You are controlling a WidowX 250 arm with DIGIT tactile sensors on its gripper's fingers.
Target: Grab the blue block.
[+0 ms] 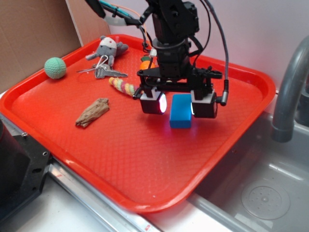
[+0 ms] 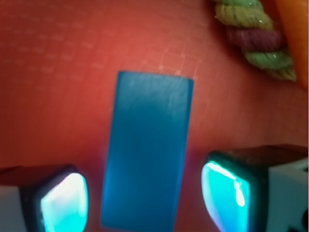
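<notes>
Black gripper [image 1: 179, 105] hangs low with its two pads spread wide, straddling the solid bright-blue rectangular block [image 1: 181, 117], gaps showing on both sides; block lies flat on the red plastic tray [image 1: 120, 159]; beyond the block, a striped green-and-pink rope toy [image 2: 256, 38], then an orange carrot [image 2: 294, 24]

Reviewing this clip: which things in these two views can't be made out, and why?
- Exterior view: the orange toy behind the gripper is mostly hidden by the arm.
- Exterior view: whether the fingers touch the blue block; too small. The wrist view shows gaps.
- Wrist view: the block's near end is cut off by the bottom edge.
- Wrist view: the braided rope is blurred and cropped.
</notes>
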